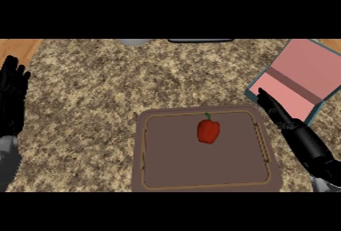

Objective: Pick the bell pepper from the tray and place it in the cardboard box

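A red bell pepper (208, 130) with a green stem lies in the upper middle of a brown tray (166, 173) at the counter's near edge. The cardboard box (303, 76), pink inside with a teal outer edge, stands at the right, tilted. My right hand (293, 128) is open, its straight fingers pointing up along the tray's right rim toward the box's near corner, right of the pepper and apart from it. My left hand (12, 97) rests open at the far left edge, fingers up.
The speckled granite counter (120, 81) spreads between tray and far edge. A grey object (133, 42) and a dark flat object (200, 40) sit at the far edge. Wood shows at the top left corner (16, 47).
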Robot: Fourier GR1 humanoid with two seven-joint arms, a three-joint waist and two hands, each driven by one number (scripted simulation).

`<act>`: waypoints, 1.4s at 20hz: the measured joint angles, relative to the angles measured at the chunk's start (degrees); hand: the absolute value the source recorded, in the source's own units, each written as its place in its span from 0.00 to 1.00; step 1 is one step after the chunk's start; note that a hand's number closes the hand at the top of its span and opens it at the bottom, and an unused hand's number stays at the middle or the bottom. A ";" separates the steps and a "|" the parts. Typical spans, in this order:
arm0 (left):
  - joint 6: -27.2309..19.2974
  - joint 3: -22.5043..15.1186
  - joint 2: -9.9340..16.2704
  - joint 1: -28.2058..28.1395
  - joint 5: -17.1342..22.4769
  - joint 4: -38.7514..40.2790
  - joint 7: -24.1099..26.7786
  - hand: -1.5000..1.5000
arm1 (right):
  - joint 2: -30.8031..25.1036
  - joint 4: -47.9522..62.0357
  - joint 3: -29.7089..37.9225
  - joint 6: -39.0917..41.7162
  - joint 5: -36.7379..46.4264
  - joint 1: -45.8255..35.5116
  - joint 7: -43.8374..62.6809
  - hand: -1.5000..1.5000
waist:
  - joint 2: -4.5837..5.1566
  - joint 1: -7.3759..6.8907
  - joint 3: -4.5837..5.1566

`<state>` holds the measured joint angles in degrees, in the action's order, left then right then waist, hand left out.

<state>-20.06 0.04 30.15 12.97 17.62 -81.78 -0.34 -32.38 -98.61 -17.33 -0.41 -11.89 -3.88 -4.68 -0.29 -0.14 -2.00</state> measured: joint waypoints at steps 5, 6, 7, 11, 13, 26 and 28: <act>3.79 -1.59 -0.60 -3.90 2.09 -3.18 -2.00 0.50 | 4.86 -1.47 3.16 -9.19 0.20 -0.64 6.44 0.00 | -0.02 -0.07 1.48; 5.10 -1.90 -0.69 -4.59 3.11 -3.60 -2.68 0.50 | 6.03 -1.91 3.89 -12.14 0.71 -1.20 8.51 0.00 | -0.05 -0.12 1.64; 5.71 -2.32 -1.10 -5.24 3.71 -3.59 -3.15 0.50 | 4.11 -1.13 5.33 -14.67 3.94 -1.20 9.34 0.00 | -0.18 0.53 2.01; 7.95 -3.64 -2.50 -7.15 6.17 -4.36 -5.24 0.50 | 7.54 -3.25 8.85 -28.76 12.60 -0.19 6.89 0.00 | -0.39 1.51 2.11; 9.29 -3.87 -2.77 -8.16 7.14 -5.01 -5.61 0.50 | 9.76 -6.07 6.25 -33.78 18.42 0.96 5.74 0.00 | -0.30 1.13 2.11; 11.95 -3.59 -2.30 -11.42 8.78 -8.88 -7.44 0.50 | 0.69 -14.88 -7.77 -19.25 47.44 2.55 38.30 0.00 | -0.05 -0.07 2.61; 12.04 -3.85 -2.43 -10.89 8.72 -9.05 -7.71 0.50 | -0.27 -15.16 -8.97 -13.22 48.80 0.09 45.14 0.00 | 0.08 -0.53 2.61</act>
<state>-8.02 -3.81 27.72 2.08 26.34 -90.83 -8.05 -32.65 -113.77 -26.30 -13.63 36.91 -3.79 40.46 -0.21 -0.67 0.61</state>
